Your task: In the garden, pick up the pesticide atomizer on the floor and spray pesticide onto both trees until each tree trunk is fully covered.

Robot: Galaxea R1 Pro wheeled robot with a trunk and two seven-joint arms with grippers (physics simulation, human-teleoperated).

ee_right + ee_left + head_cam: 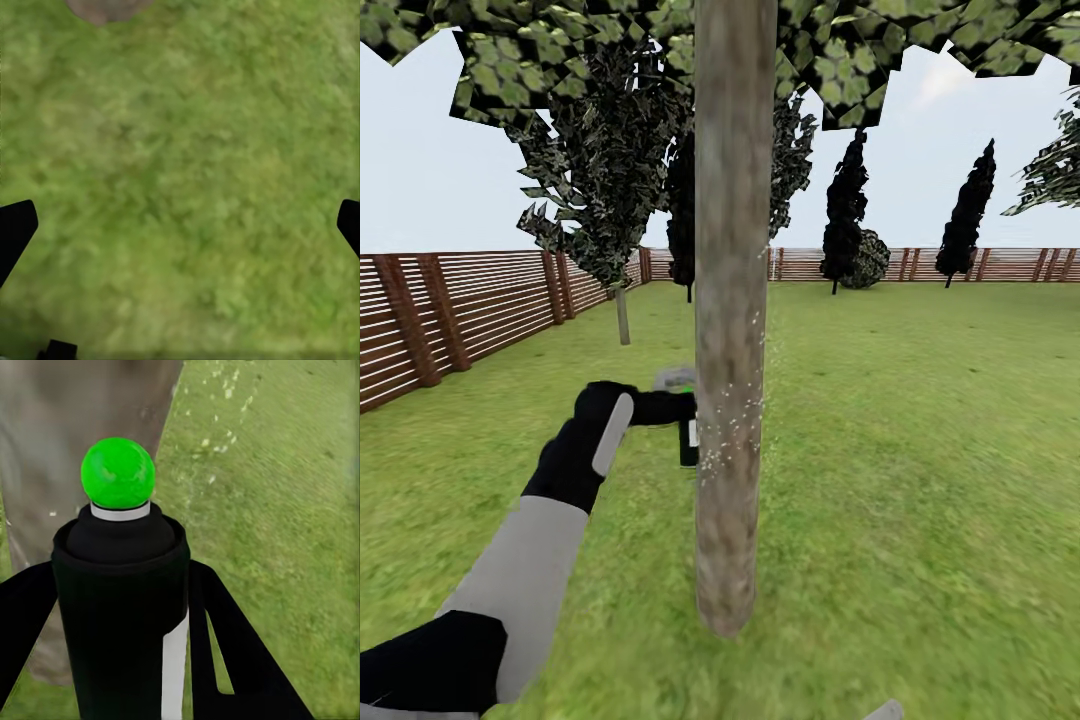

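A: Where does the pesticide atomizer point(124, 607) sit?
B: Clamped upright in the left hand point(678, 408), its dark body between the two black fingers point(232, 660) and its bright green knob on top. In the head view its green knob and white label patch peek out right at the hand's tip.

A: And what lies just past that hand?
B: The tree trunk point(732, 300), a thick grey-brown mottled column. The atomizer is right against its near side, so close that whether they touch cannot be told.

A: Any pesticide point(732, 425) showing?
B: Fine white specks dot the bark level with the hand and a little above it, and a few float over the lawn point(920, 450) beyond the trunk in the left wrist view.

A: The right hand point(180, 225)?
B: Spread wide, holding nothing. Its dark fingertips show at the two edges of its wrist view, with blurred grass under it and the trunk's grey base ahead.

A: Farther out?
B: A brown slatted fence point(470, 310) beyond the left hand's outer side, a second, smaller tree point(610, 180) past it, and dark cypress columns point(967, 215) by the far fence.
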